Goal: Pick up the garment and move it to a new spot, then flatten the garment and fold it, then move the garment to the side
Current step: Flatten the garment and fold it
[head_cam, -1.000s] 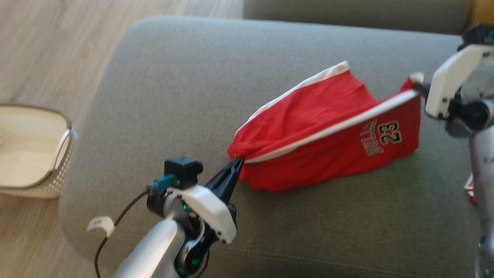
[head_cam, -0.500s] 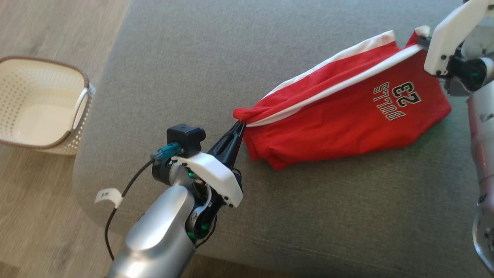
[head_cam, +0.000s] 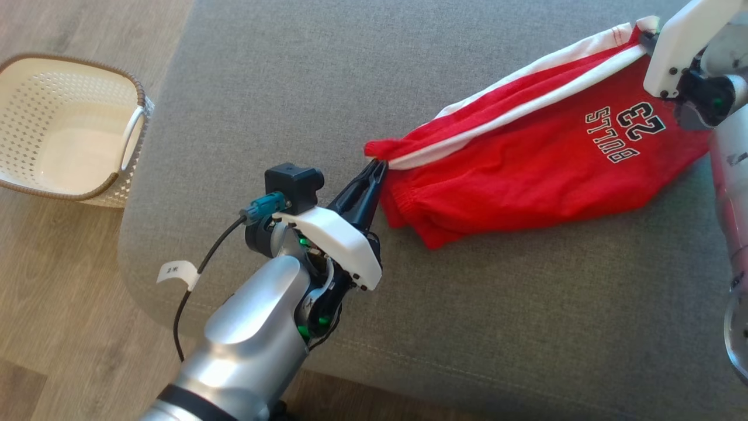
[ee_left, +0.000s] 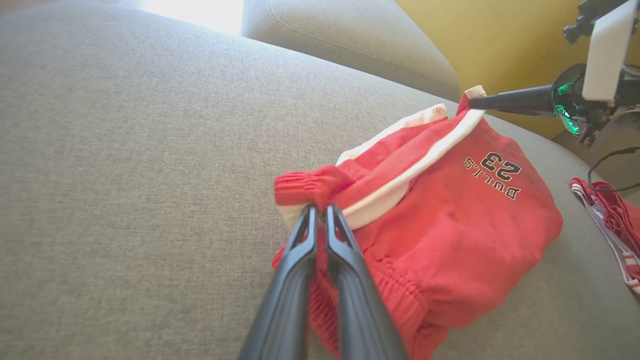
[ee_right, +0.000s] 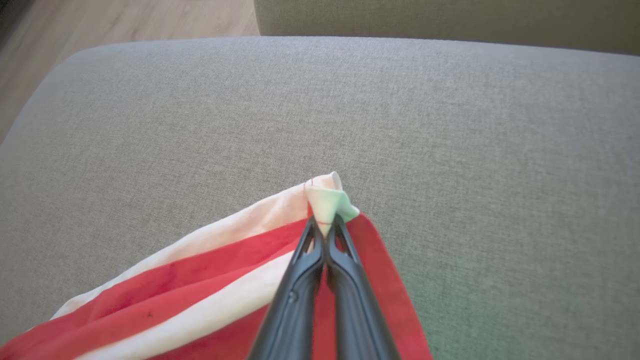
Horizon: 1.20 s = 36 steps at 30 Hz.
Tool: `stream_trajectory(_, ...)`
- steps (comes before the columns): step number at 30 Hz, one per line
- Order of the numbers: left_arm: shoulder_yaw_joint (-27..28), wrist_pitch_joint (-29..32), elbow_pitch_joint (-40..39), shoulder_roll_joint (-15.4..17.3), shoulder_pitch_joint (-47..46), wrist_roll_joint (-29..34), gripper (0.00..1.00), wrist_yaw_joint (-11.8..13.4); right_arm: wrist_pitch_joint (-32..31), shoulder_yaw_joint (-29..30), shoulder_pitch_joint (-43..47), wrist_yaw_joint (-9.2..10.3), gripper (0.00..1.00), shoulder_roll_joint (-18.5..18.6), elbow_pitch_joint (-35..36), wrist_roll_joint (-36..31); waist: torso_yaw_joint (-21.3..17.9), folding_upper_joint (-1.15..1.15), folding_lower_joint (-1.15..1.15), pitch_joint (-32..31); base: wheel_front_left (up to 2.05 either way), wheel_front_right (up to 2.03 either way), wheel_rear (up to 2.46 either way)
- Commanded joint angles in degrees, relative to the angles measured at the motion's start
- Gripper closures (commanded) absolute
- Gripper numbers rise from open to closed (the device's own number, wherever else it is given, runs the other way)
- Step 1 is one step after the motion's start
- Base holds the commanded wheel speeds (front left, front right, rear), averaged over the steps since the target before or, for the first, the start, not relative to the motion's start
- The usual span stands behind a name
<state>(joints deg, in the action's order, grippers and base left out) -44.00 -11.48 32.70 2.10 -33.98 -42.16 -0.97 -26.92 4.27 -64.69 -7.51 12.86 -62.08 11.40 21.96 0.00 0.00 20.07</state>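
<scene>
1. Head view: the left gripper [head_cam: 378, 166], just left of centre, has its fingers drawn together on the bunched red end of the shorts [head_cam: 526, 158] (the elastic waist, by the look of it). From there the shorts stretch up to the upper right corner, lying on the grey sofa [head_cam: 350, 76]. White stripes run along their upper edge and "BULLS 23" reads upside down at the right. The right gripper [head_cam: 644, 36] meets their white corner at the upper right, its fingers mostly hidden behind its white housing. A white basket [head_cam: 70, 58] stands on the wood floor [head_cam: 58, 292] at the upper left, just beside the sofa.
2. Left wrist view: the left gripper [ee_left: 320, 207] rises from bottom centre. Its fingers are nearly together with a slim gap lower down, and they nip red cloth at the tips. The shorts [ee_left: 450, 225] spread right of centre on the sofa [ee_left: 125, 150]. At the upper right the right gripper [ee_left: 472, 102] pinches their white-edged corner. A red-and-white striped cloth [ee_left: 610, 220] lies at the right edge, apart from the shorts. A yellow wall [ee_left: 500, 40] stands behind.
3. Right wrist view: the right gripper [ee_right: 325, 222], at bottom centre, is pressed together on a pale fold of hem (tinted green at one side). The shorts [ee_right: 200, 280] fan out to the lower left, with bare sofa [ee_right: 450, 125] beyond them and floor [ee_right: 125, 20] at the upper left.
</scene>
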Motion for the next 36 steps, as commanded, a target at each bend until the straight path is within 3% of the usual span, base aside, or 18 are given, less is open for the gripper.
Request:
stream_trajectory(1,1.10,-0.85,-0.93,0.79,-2.26,-0.58,0.69,0.32,1.15,-0.87,-3.33,0.02,1.00,-0.90,1.69,-0.32,-0.05,0.00,0.00,0.16,0.00,0.00,0.00)
stream_trajectory(2,0.72,-1.10,-0.65,0.78,-2.63,-1.02,0.58,0.51,2.06,-1.12,-3.68,0.02,1.00,-1.00,1.41,-0.30,-0.09,0.00,0.00,0.27,0.00,0.00,0.00)
stream_trajectory(3,0.49,-1.42,-0.40,0.78,-2.99,-1.39,0.10,0.86,3.20,-1.30,-3.99,0.02,0.50,-0.99,1.20,-0.27,-0.14,0.00,0.00,0.35,0.00,0.00,0.00)
stream_trajectory(4,0.44,-1.75,-0.16,0.78,-3.29,-1.87,0.00,1.23,4.54,-1.08,-4.30,0.02,0.04,-0.96,0.95,-0.07,-0.22,0.00,0.00,0.40,0.00,0.00,0.00)
stream_trajectory(5,0.39,-2.02,0.14,0.78,-3.54,-2.33,0.00,1.49,5.89,-0.29,-4.61,0.02,0.00,-0.98,0.51,0.33,-0.35,0.00,0.00,0.43,0.00,0.00,0.00)
stream_trajectory(14,1.53,-3.39,2.67,0.78,-3.63,-2.83,0.00,3.14,12.14,0.38,-4.98,0.02,0.00,-1.19,-4.30,0.05,-1.93,0.00,0.00,-1.09,0.00,0.00,0.00)
stream_trajectory(20,9.21,-3.50,-3.04,1.50,0.71,0.60,0.00,4.75,19.00,-1.86,-1.49,0.02,0.00,-2.63,-2.65,3.63,-3.85,0.00,0.00,-5.06,0.00,0.00,0.00)
stream_trajectory(26,19.20,-3.51,-14.43,2.24,10.13,7.80,0.00,6.32,28.50,-10.76,8.06,0.02,0.00,-3.70,7.28,10.99,-6.63,0.00,0.00,-10.91,0.00,0.00,0.00)
stream_trajectory(30,24.13,-3.51,-20.36,1.78,16.46,10.31,0.00,6.44,32.97,-16.29,15.99,0.02,0.00,-2.41,16.01,15.68,-8.58,0.00,0.00,-14.87,0.00,0.00,0.00)
stream_trajectory(36,27.80,-3.52,-25.80,1.31,23.02,14.16,0.00,6.50,38.97,-19.17,25.97,0.02,0.00,0.55,24.98,13.14,-11.11,0.00,0.00,-19.03,0.00,0.00,0.00)
